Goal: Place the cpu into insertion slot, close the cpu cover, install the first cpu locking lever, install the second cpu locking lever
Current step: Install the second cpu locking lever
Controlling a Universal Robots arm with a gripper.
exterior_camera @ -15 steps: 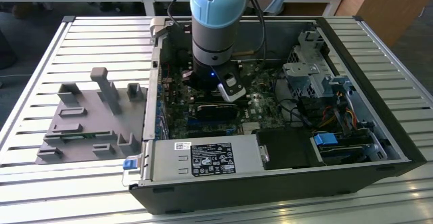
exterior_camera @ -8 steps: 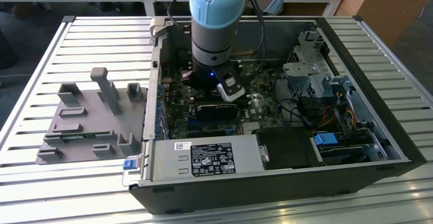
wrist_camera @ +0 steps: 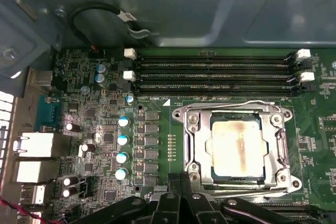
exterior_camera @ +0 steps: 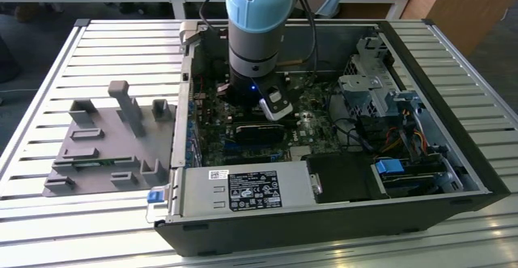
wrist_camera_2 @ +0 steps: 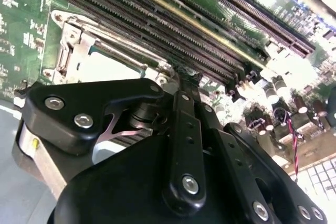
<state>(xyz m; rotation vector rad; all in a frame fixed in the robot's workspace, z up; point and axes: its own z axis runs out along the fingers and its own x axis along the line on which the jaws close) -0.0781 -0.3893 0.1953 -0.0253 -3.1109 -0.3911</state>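
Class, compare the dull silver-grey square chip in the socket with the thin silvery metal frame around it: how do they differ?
The silver-grey square chip is a solid plate with a dull, stained top; the silvery metal frame is shiny and open, with a square window. The chip is smaller and shows through that window; the frame is larger and surrounds it. Both are square, metallic and lie flat on the green circuit board.

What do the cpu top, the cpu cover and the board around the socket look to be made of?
The cpu top looks like dull metal, with a brownish stain. The cpu cover seems bright stamped metal: silvery, with glints. The circuit board looks like green laminate carrying small components.
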